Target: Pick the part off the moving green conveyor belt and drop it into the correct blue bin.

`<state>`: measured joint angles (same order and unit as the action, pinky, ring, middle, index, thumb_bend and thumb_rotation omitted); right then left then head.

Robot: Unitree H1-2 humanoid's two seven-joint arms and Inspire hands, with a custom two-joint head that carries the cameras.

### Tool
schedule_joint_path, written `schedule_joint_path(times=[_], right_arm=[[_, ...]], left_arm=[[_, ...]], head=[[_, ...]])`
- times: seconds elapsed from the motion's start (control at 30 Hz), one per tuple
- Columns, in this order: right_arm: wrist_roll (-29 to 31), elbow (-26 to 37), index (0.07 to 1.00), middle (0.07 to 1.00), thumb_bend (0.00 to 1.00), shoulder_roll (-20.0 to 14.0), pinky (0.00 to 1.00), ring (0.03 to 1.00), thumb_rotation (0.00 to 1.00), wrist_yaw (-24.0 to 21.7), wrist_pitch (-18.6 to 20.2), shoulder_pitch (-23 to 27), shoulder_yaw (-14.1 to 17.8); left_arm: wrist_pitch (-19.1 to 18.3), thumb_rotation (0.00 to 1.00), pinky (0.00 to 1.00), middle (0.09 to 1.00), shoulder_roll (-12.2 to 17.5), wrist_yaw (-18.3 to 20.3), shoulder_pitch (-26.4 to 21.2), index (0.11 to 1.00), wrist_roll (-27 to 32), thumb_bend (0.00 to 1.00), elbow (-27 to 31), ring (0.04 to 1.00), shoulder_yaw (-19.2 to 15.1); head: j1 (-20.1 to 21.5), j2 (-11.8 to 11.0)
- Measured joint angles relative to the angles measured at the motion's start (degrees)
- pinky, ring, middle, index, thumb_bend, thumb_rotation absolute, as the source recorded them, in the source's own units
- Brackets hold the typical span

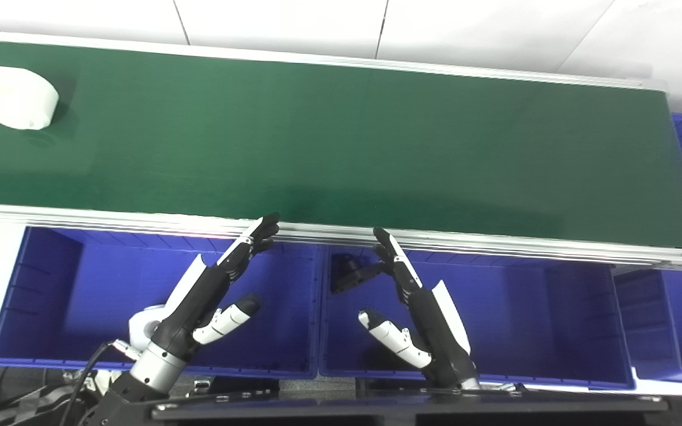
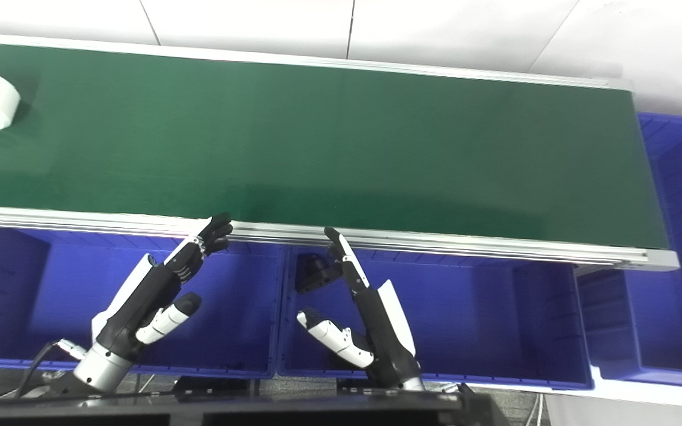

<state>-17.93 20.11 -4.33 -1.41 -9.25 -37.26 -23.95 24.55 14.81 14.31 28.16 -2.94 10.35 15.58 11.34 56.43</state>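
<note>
On the green belt [image 1: 341, 136] a white part [image 1: 16, 97] sits far left, while both the left hand [image 1: 211, 296] and right hand [image 1: 412, 313] hover released over the blue bins [image 1: 51, 355] beside it.

From my seat the green conveyor belt [image 1: 341, 136] looks like matt rubbery sheet, smooth, with only a dull sheen mid-span. Its side rail [image 1: 436, 239] reads as brushed aluminium — pale, ribbed, faintly shiny. The white part [image 1: 16, 97] seems smooth matt plastic, though I can't be sure. The blue bins [image 1: 51, 284] are moulded plastic, ribbed on the walls, slightly glossy. My left hand [image 1: 211, 296] and right hand [image 1: 418, 313] show hard black and white plastic shells — semi-gloss — and the left wrist cuff [image 1: 154, 364] looks like bare metal.
</note>
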Motion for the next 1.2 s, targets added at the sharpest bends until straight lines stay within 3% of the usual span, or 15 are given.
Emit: schedule_joint_path(times=[0.1, 0.13, 0.2, 0.23, 0.33, 0.37, 0.5, 0.57, 0.63, 0.67, 0.97, 1.2], right_arm=[[0.62, -0.03, 0.983, 0.989, 0.69, 0.0, 0.93, 0.958, 0.79, 0.0, 0.0, 0.0, 0.0], [0.65, -0.1, 0.983, 0.987, 0.69, -0.01, 0.93, 0.957, 0.79, 0.01, -0.02, 0.0, 0.0], [0.56, -0.76, 0.985, 0.984, 0.69, -0.11, 0.94, 0.958, 0.79, 0.05, -0.29, -0.04, 0.02], [0.54, -1.37, 0.99, 0.985, 0.68, -0.25, 0.94, 0.96, 0.79, 0.12, -0.67, -0.06, 0.05], [0.57, -2.73, 0.996, 0.988, 0.67, -0.98, 0.94, 0.963, 0.79, 0.14, -2.72, -0.35, 0.18], [0.58, -3.04, 0.999, 0.994, 0.67, -1.33, 0.94, 0.969, 0.8, 0.17, -3.59, -0.42, 0.3], [0.56, -4.91, 1.0, 0.999, 0.7, -1.81, 0.94, 0.973, 0.82, 0.77, -6.03, -0.33, 1.02], [0.54, -5.58, 1.0, 1.0, 0.71, -1.79, 0.94, 0.976, 0.82, 0.88, -6.48, -0.15, 1.21], [0.5, -6.64, 1.0, 1.0, 0.7, -1.73, 0.94, 0.974, 0.82, 1.22, -7.25, 0.07, 1.4], [0.46, -7.32, 1.0, 1.0, 0.7, -1.7, 0.95, 0.976, 0.82, 1.44, -7.8, 0.18, 1.5], [-0.41, -11.22, 0.999, 1.0, 0.69, -1.09, 0.95, 0.972, 0.82, 2.57, -10.69, 1.15, 1.79], [-0.57, -12.37, 1.0, 0.995, 0.69, -0.94, 0.9, 0.953, 0.83, 2.77, -11.72, 2.05, 2.16]], left_arm=[[0.01, 0.87, 0.9, 0.978, 0.11, 0.0, -0.13, 0.956, 0.28, 0.61, -0.07, 0.95, 0.29], [0.05, 0.86, 0.89, 0.972, 0.06, -0.08, -0.16, 0.951, 0.27, 0.6, -0.17, 0.943, 0.37], [0.12, 0.86, 0.9, 0.969, -0.01, -1.0, -0.16, 0.951, 0.07, 0.59, -0.85, 0.943, 0.94], [0.12, 0.86, 0.9, 0.964, -0.02, -1.48, -0.11, 0.949, -0.23, 0.59, -1.31, 0.939, 1.43], [0.13, 0.85, 0.9, 0.959, -0.01, -2.37, 0.69, 0.94, -1.13, 0.61, -1.38, 0.937, 2.66], [0.12, 0.82, 0.88, 0.955, 0.0, -2.46, 1.02, 0.927, -1.26, 0.59, -1.34, 0.928, 3.0], [0.13, 0.77, 0.86, 0.941, 0.17, -3.46, 1.64, 0.909, -2.67, 0.6, -0.83, 0.914, 4.25], [0.13, 0.76, 0.85, 0.932, 0.15, -3.61, 1.66, 0.9, -3.83, 0.63, -0.68, 0.908, 4.36], [0.13, 0.75, 0.84, 0.921, 0.08, -4.34, 1.74, 0.889, -5.24, 0.65, -0.26, 0.897, 4.05], [0.13, 0.74, 0.83, 0.919, 0.03, -4.66, 1.78, 0.886, -5.62, 0.65, 0.07, 0.893, 3.88], [0.14, 0.72, 0.79, 0.9, -0.05, -6.56, 1.26, 0.874, -6.3, 0.67, 0.31, 0.87, 4.41], [0.14, 0.79, 0.77, 0.889, -0.55, -7.85, 0.9, 0.858, -7.62, 0.68, 1.42, 0.859, 3.57]], head=[[-2.37, -1.23], [-5.16, -3.06], [-5.71, -3.34], [-10.32, -6.56], [-13.52, -8.69], [-17.36, -11.31], [-19.51, -13.35], [-21.53, -16.33], [-21.53, -16.35], [-21.62, -18.0], [-21.01, -20.65], [-20.66, -21.8]])
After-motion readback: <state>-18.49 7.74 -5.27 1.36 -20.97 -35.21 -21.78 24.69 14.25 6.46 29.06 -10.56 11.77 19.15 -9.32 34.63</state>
